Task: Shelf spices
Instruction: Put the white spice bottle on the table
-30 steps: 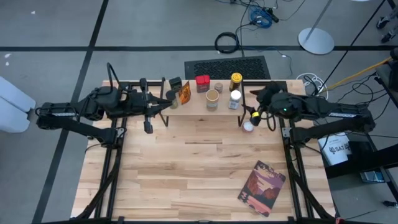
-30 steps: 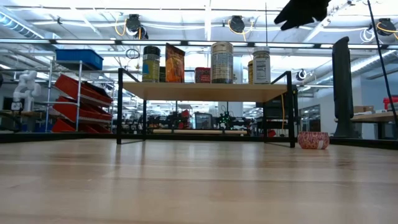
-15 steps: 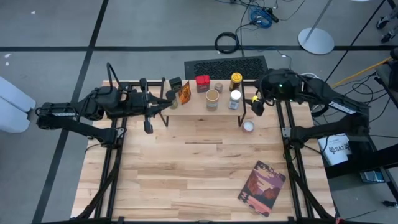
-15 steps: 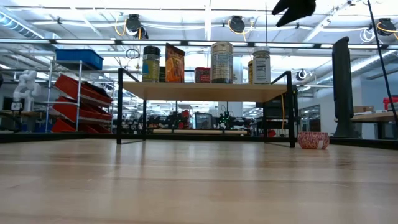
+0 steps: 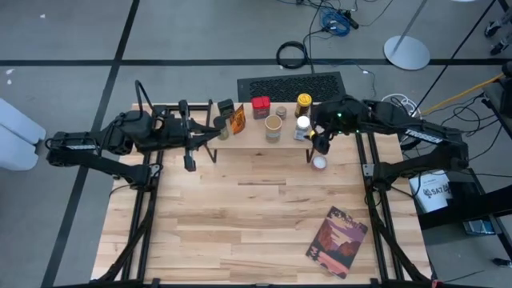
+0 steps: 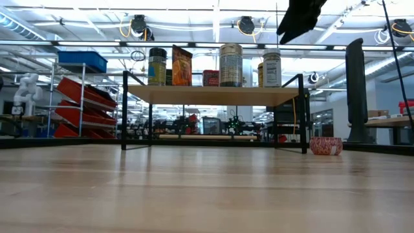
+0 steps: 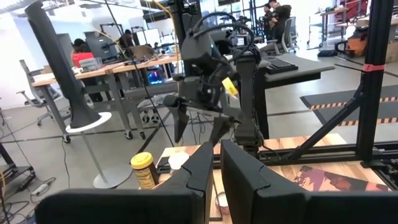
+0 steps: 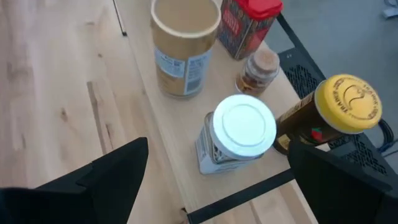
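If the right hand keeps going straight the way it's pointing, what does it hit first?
Most likely the white-lidded jar on the shelf: the open right hand is aimed at it. How far off it is stays unclear.

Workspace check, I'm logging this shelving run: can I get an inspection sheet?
Surface: plank table, mostly bare.
Job's things: spices on the shelf, including a white-capped jar, yellow-capped jar and red tin; one small tin on the table by the shelf's right legs.
Clutter: book at the near right.
Grippers: right gripper open above the shelf's right end; left gripper shut, at the left end.
Cables: coils on the floor.
Surroundings: workshop; people at desks.
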